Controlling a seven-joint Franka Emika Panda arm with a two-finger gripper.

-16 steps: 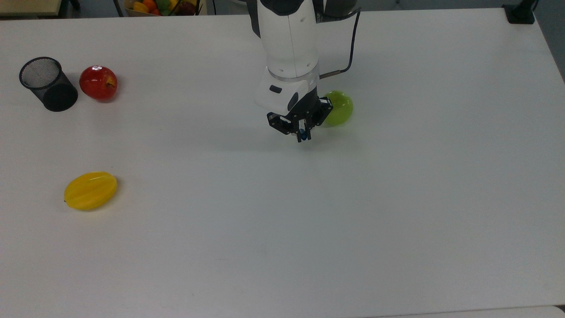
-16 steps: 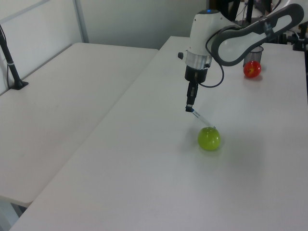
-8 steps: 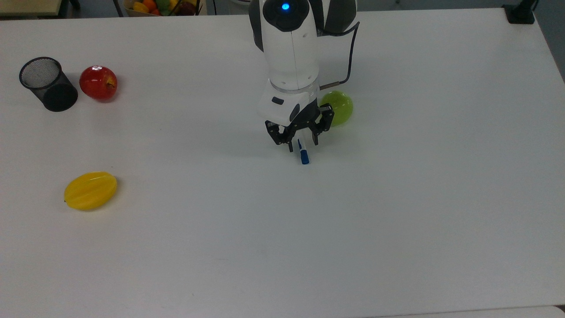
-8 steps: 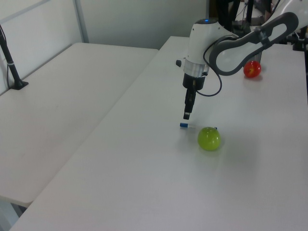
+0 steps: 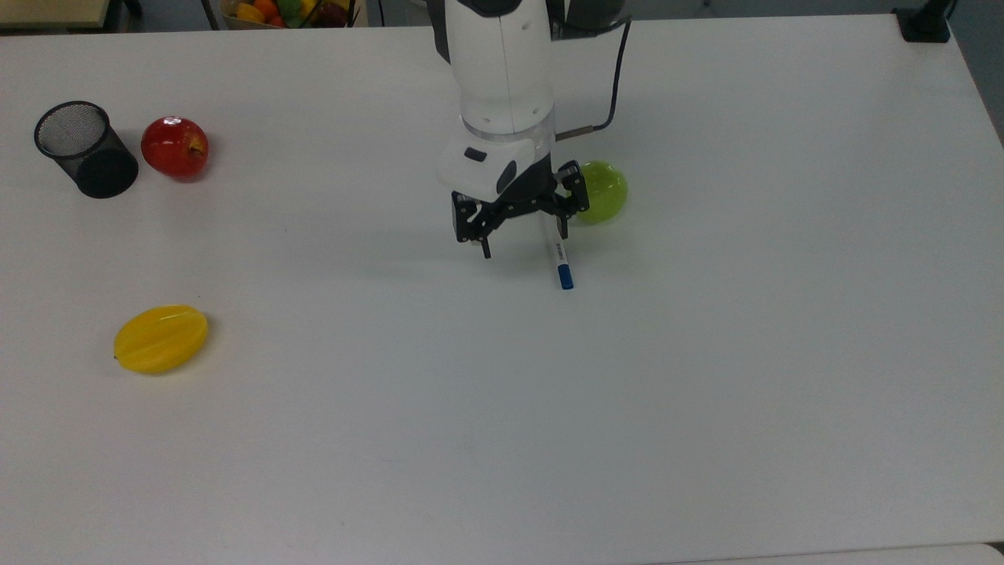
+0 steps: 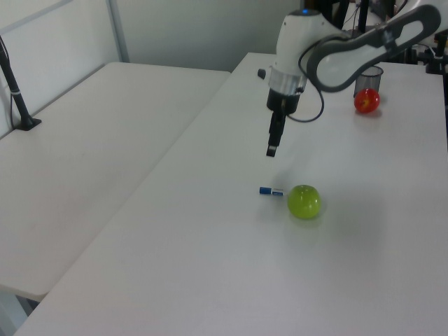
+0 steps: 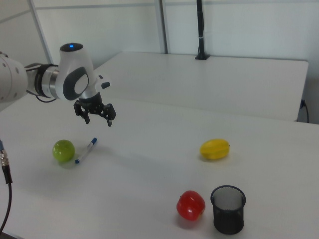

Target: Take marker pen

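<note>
My gripper [image 5: 522, 242] hangs above the table [image 5: 706, 353] with its jaws spread wide and nothing between them. In the top view the two fingers [image 5: 485, 245] stand well apart, and one fingertip overlaps the upper end of the pen in that picture. The right view settles it: the gripper [image 7: 97, 119] is up in the air and the pen [image 7: 85, 150] lies flat on the table below it, untouched.

The pen [image 5: 559, 259] rests on the table just beside the green apple [image 5: 604, 191]. In the top view its blue cap points toward the bottom of the picture and its white barrel runs up toward the gripper. In the left view I see the pen [image 6: 270, 191] side-on, blue cap to the left view's left, its other end hidden behind the apple [image 6: 304, 201]; I cannot tell whether they touch. The right view shows the pen's full length, slanting away from the apple [image 7: 64, 151], with a small blue tip at the near end.

The left view shows the gripper [image 6: 271, 149] edge-on, so the jaw gap is hidden there. The cup [image 5: 85, 149], red apple [image 5: 174, 147] and yellow fruit [image 5: 161, 338] sit far off toward the top view's left. The right view puts the cup [image 7: 228, 209] and red apple [image 7: 190, 205] in front.
</note>
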